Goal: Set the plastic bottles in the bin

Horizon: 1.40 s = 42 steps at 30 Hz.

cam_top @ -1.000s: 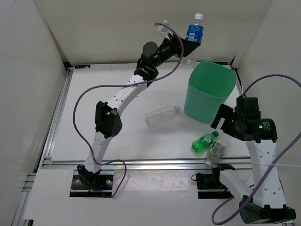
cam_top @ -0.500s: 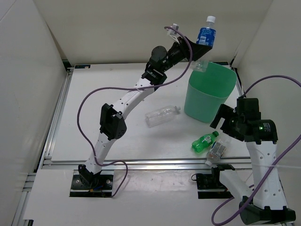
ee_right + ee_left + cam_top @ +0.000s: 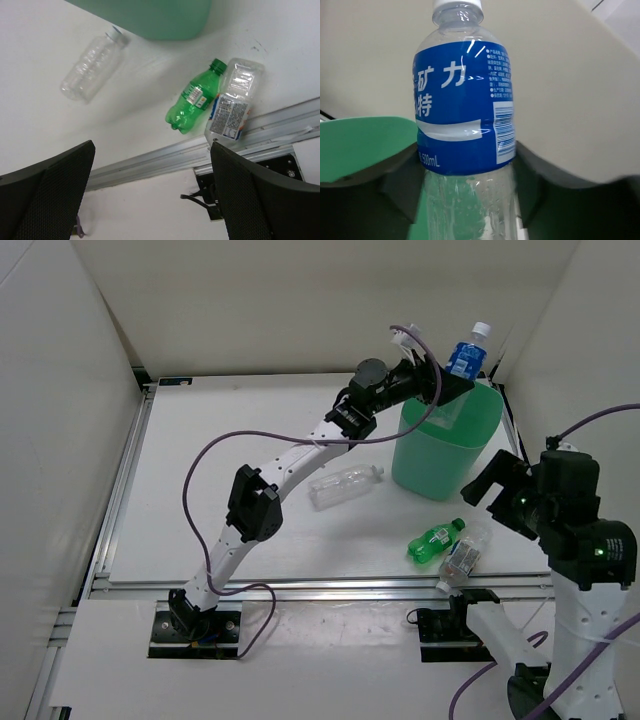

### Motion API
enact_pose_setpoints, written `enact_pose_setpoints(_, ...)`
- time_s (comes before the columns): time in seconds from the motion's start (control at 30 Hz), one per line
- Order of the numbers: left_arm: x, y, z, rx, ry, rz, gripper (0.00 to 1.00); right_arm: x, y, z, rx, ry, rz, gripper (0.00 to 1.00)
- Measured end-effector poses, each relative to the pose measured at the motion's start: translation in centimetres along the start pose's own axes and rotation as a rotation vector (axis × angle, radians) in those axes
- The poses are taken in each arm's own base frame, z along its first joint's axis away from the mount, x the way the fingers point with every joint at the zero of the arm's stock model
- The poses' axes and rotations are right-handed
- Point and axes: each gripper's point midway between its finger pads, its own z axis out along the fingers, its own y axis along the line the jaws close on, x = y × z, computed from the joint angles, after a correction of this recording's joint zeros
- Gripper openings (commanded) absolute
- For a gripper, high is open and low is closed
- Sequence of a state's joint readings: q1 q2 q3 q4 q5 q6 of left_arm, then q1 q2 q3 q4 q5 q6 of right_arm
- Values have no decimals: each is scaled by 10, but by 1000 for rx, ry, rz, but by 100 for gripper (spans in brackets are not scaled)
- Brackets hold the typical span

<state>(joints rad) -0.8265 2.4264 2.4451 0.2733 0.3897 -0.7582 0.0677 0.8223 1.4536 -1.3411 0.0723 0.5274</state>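
My left claw (image 3: 452, 388) is closed on the blue bottle (image 3: 466, 353). The fingers (image 3: 400, 185) pinch it just below the label, cap up and close to upright. It hangs over the near left part of the bin (image 3: 430, 460) mouth, and the wrist view shows green beneath it.

The bottle looks empty, so I judge it light. The walls are thin and would dent under a hard squeeze, and the plastic is smooth, so it could slip. The ribbed body under the label is a fair hold. Letting go here should drop it inside, though a light bottle can bounce off a rim.

My right claw (image 3: 152, 190) stands wide and holds nothing, hovering above the near right of the worktop (image 3: 230, 440). Below it the green bottle (image 3: 195, 97) and the white-label bottle (image 3: 232, 107) lie side by side, touching or nearly so, just beside the near rail (image 3: 150, 160). There is little room on that edge, so I would come from above and grip across the middle of the green one. The white-label one looks crumpled and softer.

The clear bottle (image 3: 343, 486) lies alone left of the bin with open room all round. The far and right walls stand close to the bin.
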Motion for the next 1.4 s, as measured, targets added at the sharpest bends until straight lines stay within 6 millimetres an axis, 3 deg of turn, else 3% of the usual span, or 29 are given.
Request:
enact_pose_setpoints(0.07, 8, 1, 1, -6, 18, 28, 98, -10, 7, -12, -29, -42, 4, 100)
enact_pose_setpoints(0.1, 10, 2, 1, -10, 24, 42, 100, -14, 9, -16, -39, -55, 5, 100)
enact_pose_setpoints(0.33, 19, 13, -5, -59, 72, 139, 100, -19, 16, -26, -74, -79, -9, 100)
enact_pose_setpoints(0.43, 18, 22, -24, -121, 134, 208, 100, -14, 15, -23, -78, -58, -22, 100)
enact_pose_setpoints(0.53, -2, 27, -69, -238, 180, 298, 100, -10, 15, -17, -76, -31, -38, 100)
enact_pose_setpoints(0.7, -76, 26, -175, -432, 144, 528, 100, -3, 15, -1, -74, 19, -49, 100)
enact_pose_setpoints(0.77, -85, 31, -219, -491, 156, 573, 100, 0, 18, 6, -90, 43, -52, 100)
enact_pose_setpoints(0.83, -72, 47, -252, -528, 213, 575, 100, 5, 20, 12, -107, 68, -54, 100)
enact_pose_setpoints(0.9, -41, 74, -274, -550, 315, 554, 100, 9, 21, 18, -114, 88, -56, 100)
enact_pose_setpoints(1.0, 29, 120, -298, -564, 514, 458, 100, 12, 22, 23, -123, 105, -58, 100)
enact_pose_setpoints(1.13, 103, 155, -319, -575, 703, 336, 100, 15, 23, 26, -133, 116, -63, 100)
enact_pose_setpoints(1.23, 129, 160, -321, -564, 767, 302, 100, 15, 23, 26, -136, 114, -73, 100)
enact_pose_setpoints(1.4, 140, 161, -304, -517, 785, 299, 100, 15, 22, 26, -137, 112, -95, 100)
